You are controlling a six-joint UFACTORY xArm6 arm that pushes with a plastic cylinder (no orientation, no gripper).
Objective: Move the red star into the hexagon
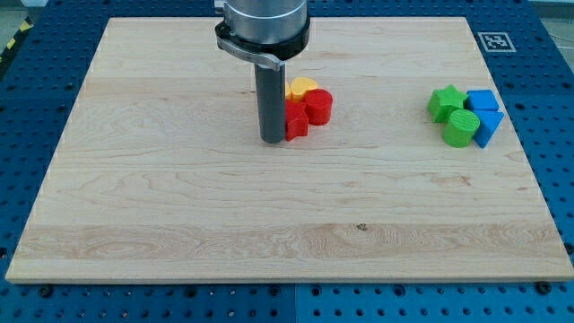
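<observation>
My tip (272, 141) rests on the board just left of a red block (295, 121), which looks like the red star, and touches or nearly touches it. To that block's upper right sits a red round or hexagon-like block (319, 105). Two yellow blocks lie behind both, one partly hidden by the rod. The four blocks are bunched together a little above the board's middle.
At the view's right is a second cluster: a green star (446, 101), a green cylinder (461, 130), a blue cube (482, 100) and a blue triangular block (487, 128). The wooden board (179, 197) lies on a blue perforated table. A marker tag (495, 40) sits at the top right corner.
</observation>
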